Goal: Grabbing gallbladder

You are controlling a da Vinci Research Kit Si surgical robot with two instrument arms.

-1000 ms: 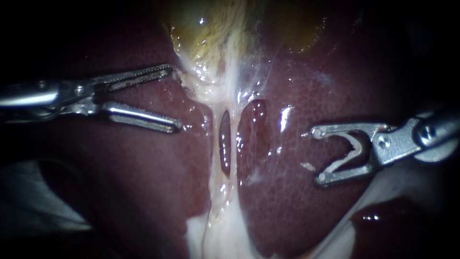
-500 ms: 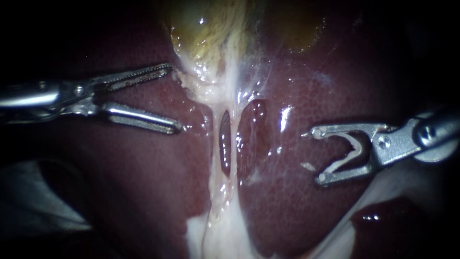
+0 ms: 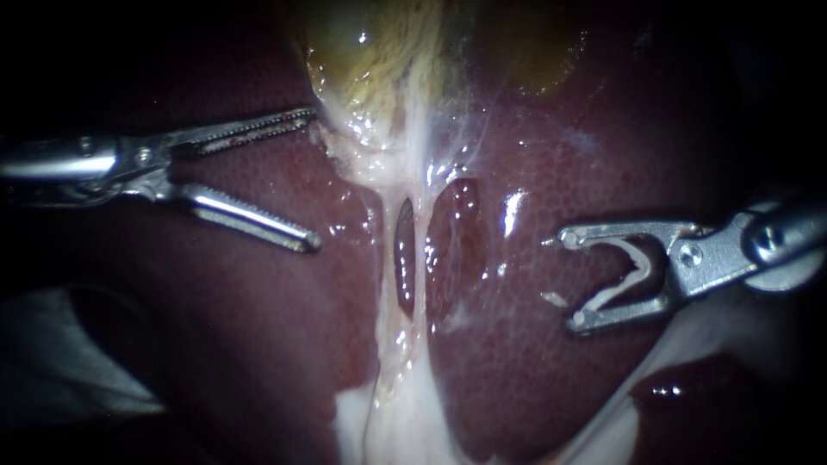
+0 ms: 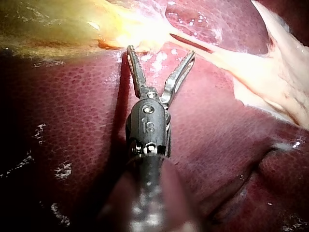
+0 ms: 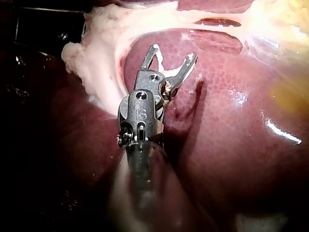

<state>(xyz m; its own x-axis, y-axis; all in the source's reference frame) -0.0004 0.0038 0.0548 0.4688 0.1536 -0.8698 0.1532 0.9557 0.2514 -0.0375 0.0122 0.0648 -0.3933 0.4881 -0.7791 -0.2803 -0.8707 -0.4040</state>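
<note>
Jaws stood wide on my left instrument (image 3: 312,179), one tip just beside the gallbladder (image 3: 370,60) lying on the liver (image 3: 258,344), my right instrument (image 3: 570,280) open and well apart, and I judged that sac soft, slick, tearable, best gripped at its pale lower edge.

Light pools in the middle, edges fall dark, glare glints on wet gallbladder (image 3: 362,60) and liver (image 3: 517,344).

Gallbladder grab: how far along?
Done: left instrument in place, jaws open beside the lower edge of the gallbladder. In hand: nothing gripped; one jaw tip lies at the pale tissue there. Left: closing on the gallbladder. The right instrument sits open over the liver, apart.
</note>
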